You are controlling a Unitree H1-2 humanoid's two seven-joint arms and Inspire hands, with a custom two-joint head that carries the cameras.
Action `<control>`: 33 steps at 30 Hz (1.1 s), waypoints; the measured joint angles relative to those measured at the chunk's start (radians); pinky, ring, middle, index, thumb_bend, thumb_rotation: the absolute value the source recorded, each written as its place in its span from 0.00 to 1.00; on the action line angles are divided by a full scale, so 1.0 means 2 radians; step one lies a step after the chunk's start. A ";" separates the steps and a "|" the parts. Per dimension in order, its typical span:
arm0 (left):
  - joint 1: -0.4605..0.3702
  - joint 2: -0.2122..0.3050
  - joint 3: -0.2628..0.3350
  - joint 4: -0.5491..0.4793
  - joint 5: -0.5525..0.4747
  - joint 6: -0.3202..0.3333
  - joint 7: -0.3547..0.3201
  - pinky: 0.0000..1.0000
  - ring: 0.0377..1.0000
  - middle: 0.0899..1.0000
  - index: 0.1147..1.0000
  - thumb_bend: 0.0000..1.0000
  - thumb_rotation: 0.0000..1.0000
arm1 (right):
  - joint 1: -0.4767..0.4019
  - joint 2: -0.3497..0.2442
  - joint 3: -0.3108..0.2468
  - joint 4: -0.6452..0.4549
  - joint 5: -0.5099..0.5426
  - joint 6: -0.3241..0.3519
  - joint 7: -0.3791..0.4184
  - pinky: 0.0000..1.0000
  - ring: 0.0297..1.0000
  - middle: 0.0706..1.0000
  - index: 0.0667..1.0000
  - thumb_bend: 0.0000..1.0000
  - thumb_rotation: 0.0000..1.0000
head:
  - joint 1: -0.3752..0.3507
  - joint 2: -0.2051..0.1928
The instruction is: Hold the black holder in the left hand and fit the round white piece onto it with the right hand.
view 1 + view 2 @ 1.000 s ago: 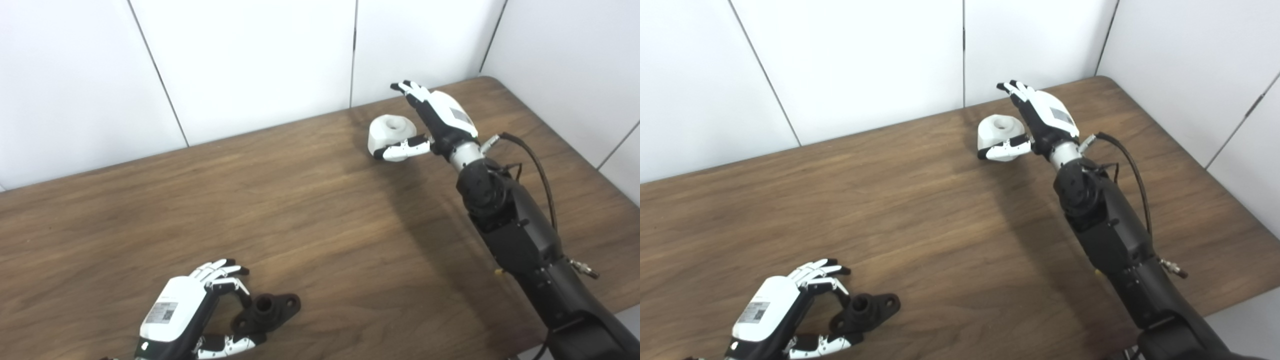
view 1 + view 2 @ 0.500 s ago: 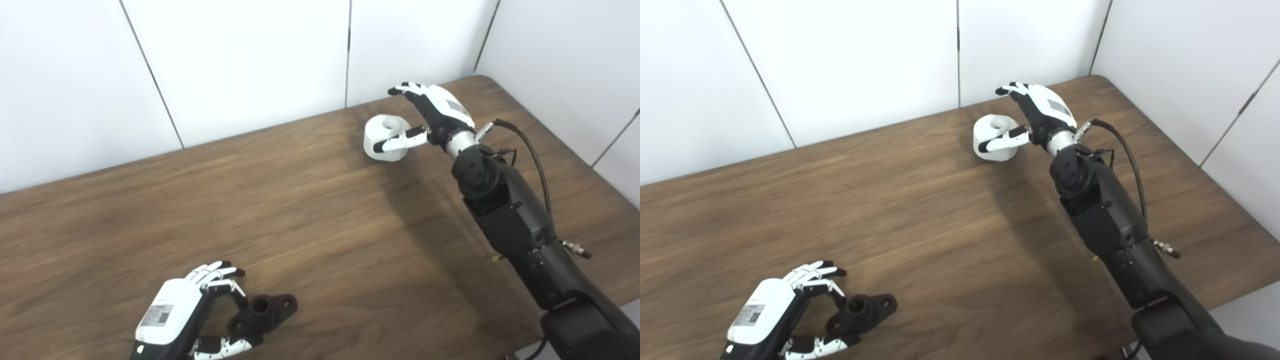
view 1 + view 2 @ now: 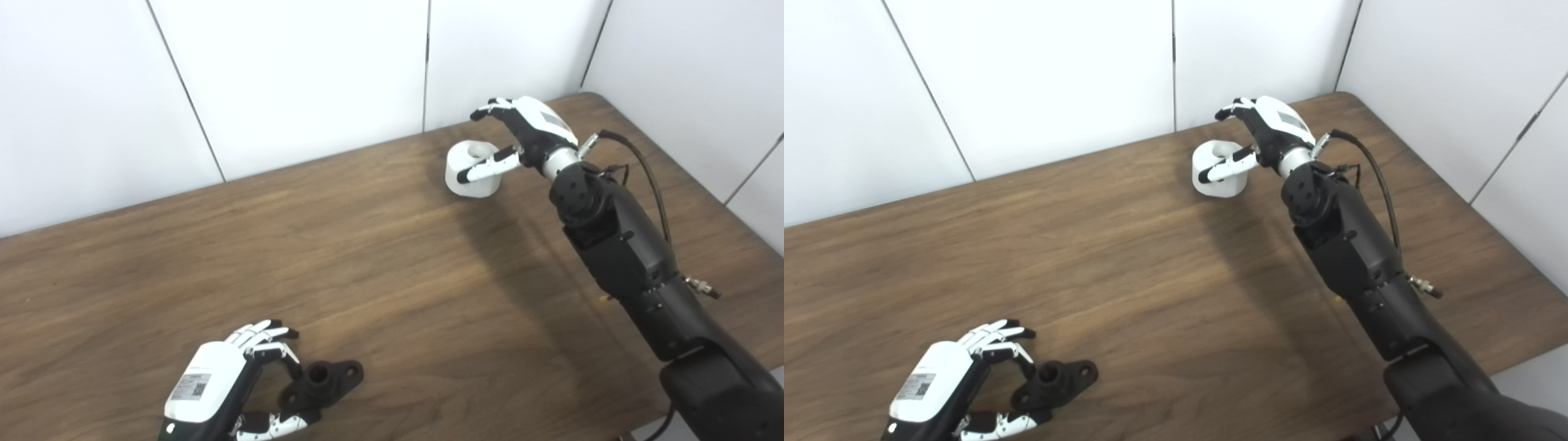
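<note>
Now risky: right hand fingers spread around round white piece, no grip yet, could tip it; left hand fingers half-curled beside black holder on surface, hold unclear.

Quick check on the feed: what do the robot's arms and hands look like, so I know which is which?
Both hands have white back shells and black-and-white fingers. The left hand carries a label with a square code on its shell. The right hand has a grey patch, a silver wrist ring, a bulky black forearm and a black cable looping alongside.
</note>
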 measured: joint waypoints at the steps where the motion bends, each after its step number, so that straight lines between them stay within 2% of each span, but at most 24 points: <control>1: 0.000 0.000 0.000 0.000 0.000 0.000 0.000 0.84 0.88 0.78 0.42 0.52 0.06 | -0.001 0.000 0.000 0.001 -0.003 0.000 0.003 1.00 1.00 0.95 0.78 0.85 0.36 | 0.000 0.000; 11: 0.001 0.000 0.003 0.000 0.000 0.000 -0.001 0.85 0.88 0.78 0.42 0.52 0.05 | -0.009 0.000 -0.001 0.018 -0.025 0.000 0.038 1.00 1.00 0.94 0.79 0.86 0.38 | -0.002 0.002; 19: 0.001 0.000 0.004 0.000 0.000 0.000 -0.001 0.84 0.88 0.78 0.42 0.52 0.05 | -0.015 0.000 0.000 0.032 -0.036 0.000 0.045 1.00 0.98 0.92 0.80 0.85 0.37 | -0.001 0.002; 28: 0.001 0.001 0.004 0.000 0.000 0.000 -0.001 0.84 0.88 0.78 0.42 0.52 0.05 | -0.016 -0.001 -0.001 0.045 -0.036 0.000 0.048 1.00 0.98 0.92 0.80 0.84 0.44 | 0.001 0.002; 33: 0.001 0.002 0.004 0.000 0.000 0.000 -0.001 0.85 0.88 0.79 0.42 0.52 0.05 | -0.016 -0.001 0.000 0.045 -0.036 0.000 0.048 1.00 0.98 0.91 0.79 0.84 0.44 | 0.001 0.001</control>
